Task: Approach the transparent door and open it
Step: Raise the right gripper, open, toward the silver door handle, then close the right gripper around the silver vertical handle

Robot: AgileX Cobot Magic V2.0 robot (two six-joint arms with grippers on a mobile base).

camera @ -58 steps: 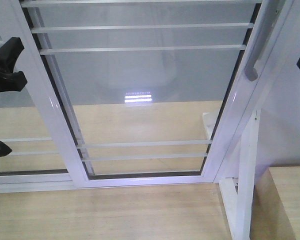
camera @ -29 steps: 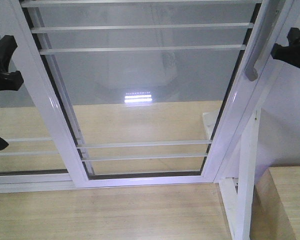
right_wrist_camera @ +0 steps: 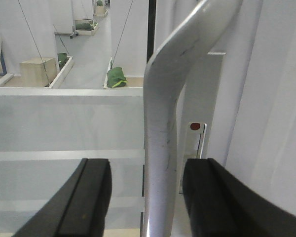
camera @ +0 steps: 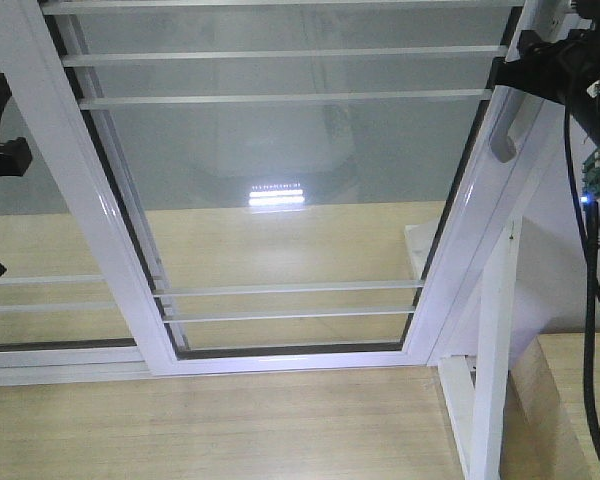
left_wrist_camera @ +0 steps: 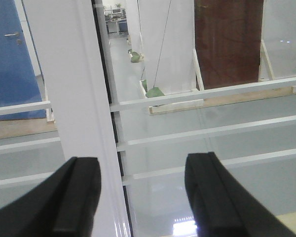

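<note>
Between fingers (right_wrist_camera: 89, 197) of the right end effector (right_wrist_camera: 147, 170) stands the transparent door (camera: 280, 150) handle (right_wrist_camera: 163, 108)

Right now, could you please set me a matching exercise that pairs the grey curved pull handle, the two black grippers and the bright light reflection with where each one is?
Things:
1. grey curved pull handle
2. black left gripper
3. black right gripper
4. bright light reflection

Places or states:
A. open, in front of the glossy white frame upright
B. middle of the clear glass door panel
C. between two black fingers
D. open, straddling the handle at the door's right edge

Pairs: 1-C, 2-A, 3-D, 4-B
</note>
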